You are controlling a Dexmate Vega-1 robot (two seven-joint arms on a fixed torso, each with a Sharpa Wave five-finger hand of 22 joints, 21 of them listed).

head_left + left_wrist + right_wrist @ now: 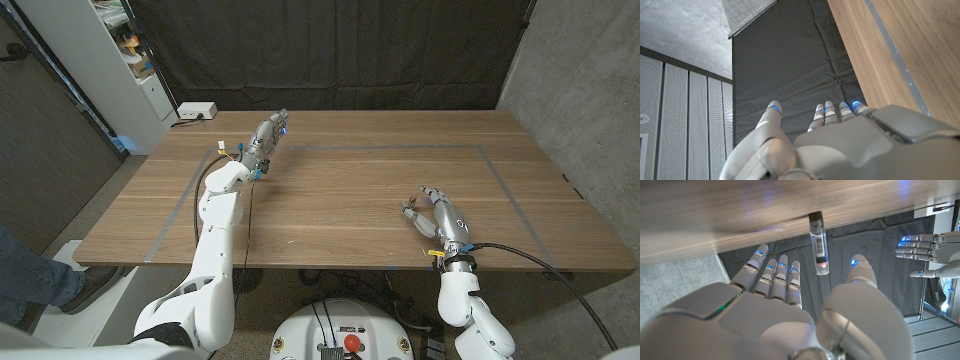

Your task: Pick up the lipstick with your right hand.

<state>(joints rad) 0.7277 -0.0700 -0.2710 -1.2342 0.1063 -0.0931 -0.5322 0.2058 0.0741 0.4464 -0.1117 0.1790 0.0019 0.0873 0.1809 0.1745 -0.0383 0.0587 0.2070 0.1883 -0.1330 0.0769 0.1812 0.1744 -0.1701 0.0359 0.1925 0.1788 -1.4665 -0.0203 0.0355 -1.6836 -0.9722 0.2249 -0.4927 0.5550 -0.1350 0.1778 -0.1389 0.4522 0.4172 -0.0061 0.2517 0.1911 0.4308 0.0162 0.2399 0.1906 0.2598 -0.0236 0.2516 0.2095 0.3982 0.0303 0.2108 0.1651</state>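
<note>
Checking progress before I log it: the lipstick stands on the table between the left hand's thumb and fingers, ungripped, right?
Not the left hand: the lipstick stands between the right hand's thumb and fingers, ungripped, as the right wrist view shows.

Left arm: extended forward from the bottom left corner of the head view, reaching far over the table (380, 190). Left hand (265, 138): fingers straight and close together, nothing held; its fingertips (830, 107) are seen stretched out in the left wrist view. Right arm: raised from the bottom right corner, forearm short in view. Right hand (436, 213): fingers (775, 277) spread apart from the thumb (860, 270), nothing gripped.
</note>
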